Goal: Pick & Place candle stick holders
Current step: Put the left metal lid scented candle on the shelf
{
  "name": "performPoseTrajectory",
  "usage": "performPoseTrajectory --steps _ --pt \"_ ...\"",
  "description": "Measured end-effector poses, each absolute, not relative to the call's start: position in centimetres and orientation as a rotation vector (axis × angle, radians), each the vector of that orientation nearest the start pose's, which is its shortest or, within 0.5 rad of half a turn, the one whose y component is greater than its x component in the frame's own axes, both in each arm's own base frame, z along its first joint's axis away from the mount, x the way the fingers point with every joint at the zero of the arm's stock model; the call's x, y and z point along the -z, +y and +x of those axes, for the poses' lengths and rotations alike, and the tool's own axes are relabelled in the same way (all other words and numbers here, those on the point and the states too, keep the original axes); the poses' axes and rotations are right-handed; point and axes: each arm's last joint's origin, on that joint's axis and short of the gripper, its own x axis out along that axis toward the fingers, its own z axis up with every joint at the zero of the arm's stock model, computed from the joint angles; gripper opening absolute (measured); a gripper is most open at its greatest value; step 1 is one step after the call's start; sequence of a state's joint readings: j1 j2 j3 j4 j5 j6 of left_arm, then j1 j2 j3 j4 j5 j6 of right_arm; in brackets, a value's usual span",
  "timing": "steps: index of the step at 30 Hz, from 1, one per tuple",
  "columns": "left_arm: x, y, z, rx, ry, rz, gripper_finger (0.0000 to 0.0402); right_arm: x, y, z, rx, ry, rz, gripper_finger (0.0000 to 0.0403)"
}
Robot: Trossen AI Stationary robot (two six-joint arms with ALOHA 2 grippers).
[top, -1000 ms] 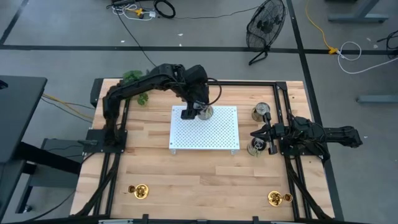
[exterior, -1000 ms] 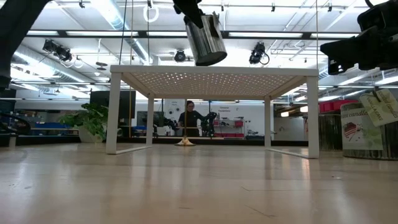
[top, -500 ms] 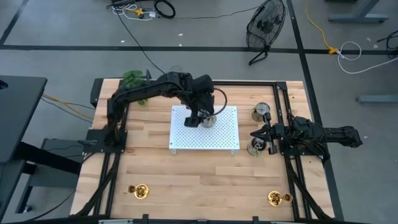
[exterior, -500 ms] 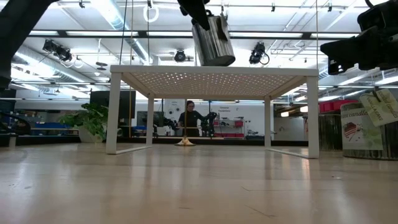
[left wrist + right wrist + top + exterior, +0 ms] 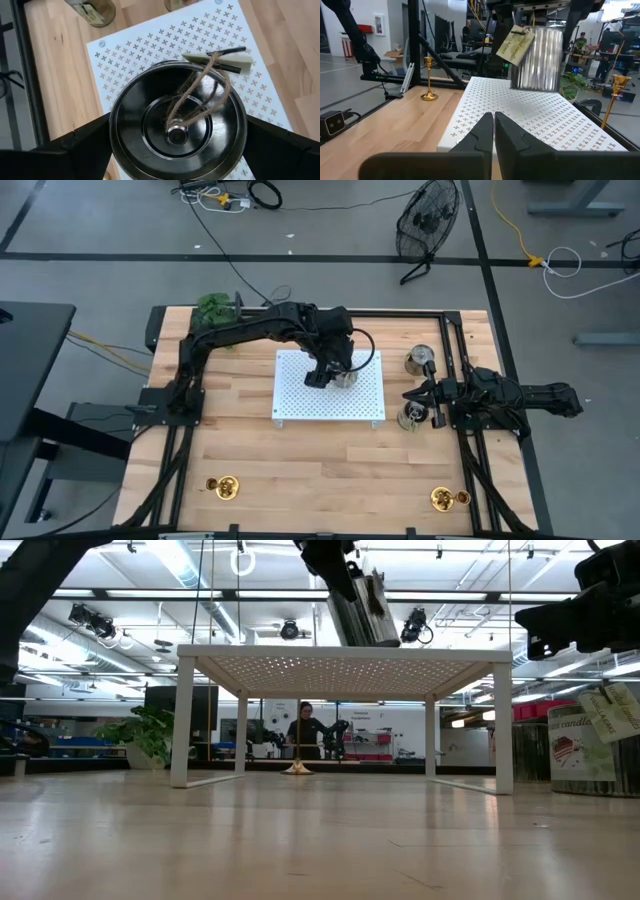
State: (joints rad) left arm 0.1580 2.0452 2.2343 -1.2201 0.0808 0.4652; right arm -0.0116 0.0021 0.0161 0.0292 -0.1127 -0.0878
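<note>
Butcher-block wood covers the table, framed by a dark rail, with grey floor and a black floor fan beyond its far edge. At mid-table stands a white perforated metal platform on four short legs; the space under it is open right through in the low view. Above the platform's far half the left gripper holds a shiny cylindrical silver tin by its sides, fingers spread wide around it, the tin tilted and clear of the perforated top. Inside the tin a loop of brown twine runs from a small centre hub out over the rim to a cream paper tag. Two more silver tins sit on the wood to the right of the platform, one just in front of the right gripper, whose fingers are pressed together and empty. Two gold-brass candle stick holders stand near the table's near edge, one at the left, one at the right, well apart, with bare wood between them
</note>
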Motion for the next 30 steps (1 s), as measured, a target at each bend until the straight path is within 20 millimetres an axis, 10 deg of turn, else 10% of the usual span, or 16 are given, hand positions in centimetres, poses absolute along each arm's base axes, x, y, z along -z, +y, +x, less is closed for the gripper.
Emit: performPoseTrajectory --steps 30 --pt "-34.8 6.4 41.3 0.196 1.115 0.28 0.0378 -17.2 0.2 9.7 -0.099 -0.047 -0.09 0.0021"
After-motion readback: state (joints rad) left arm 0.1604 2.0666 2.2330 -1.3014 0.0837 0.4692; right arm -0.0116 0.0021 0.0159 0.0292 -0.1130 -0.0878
